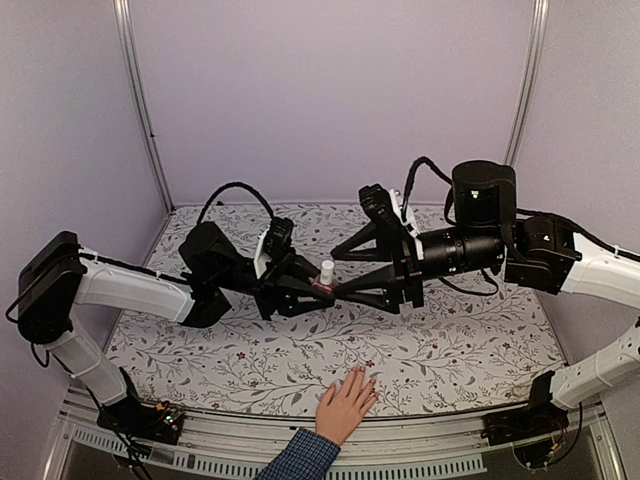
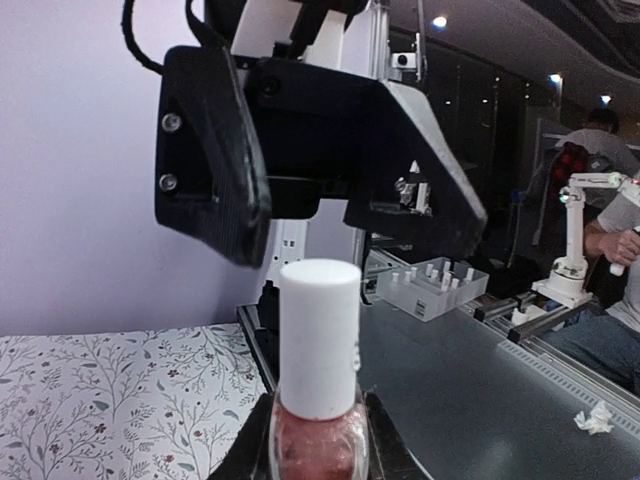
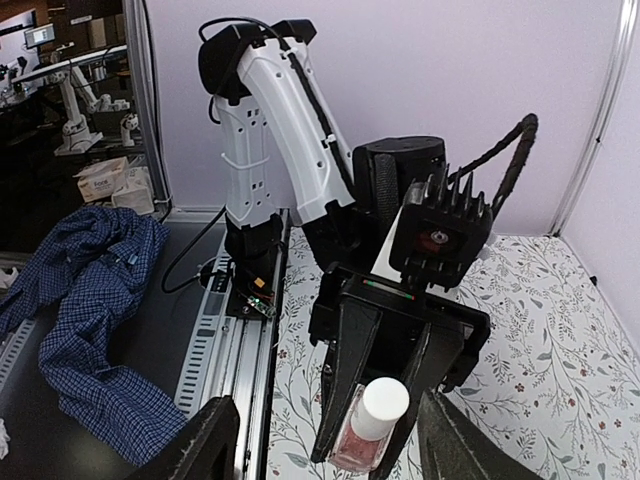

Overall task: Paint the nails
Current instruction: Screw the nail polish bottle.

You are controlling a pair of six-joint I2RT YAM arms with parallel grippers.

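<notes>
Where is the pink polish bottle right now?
Top view, table centre: bottle upright in the left pincer, open right pincer facing it, beyond the hand.

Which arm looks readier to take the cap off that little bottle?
Right. The right gripper is open and faces the cap closely; the left gripper is shut on the bottle, holding it upright.

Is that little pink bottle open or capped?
Capped: a white cap sits atop the small pink bottle, upright in the left tool.
</notes>
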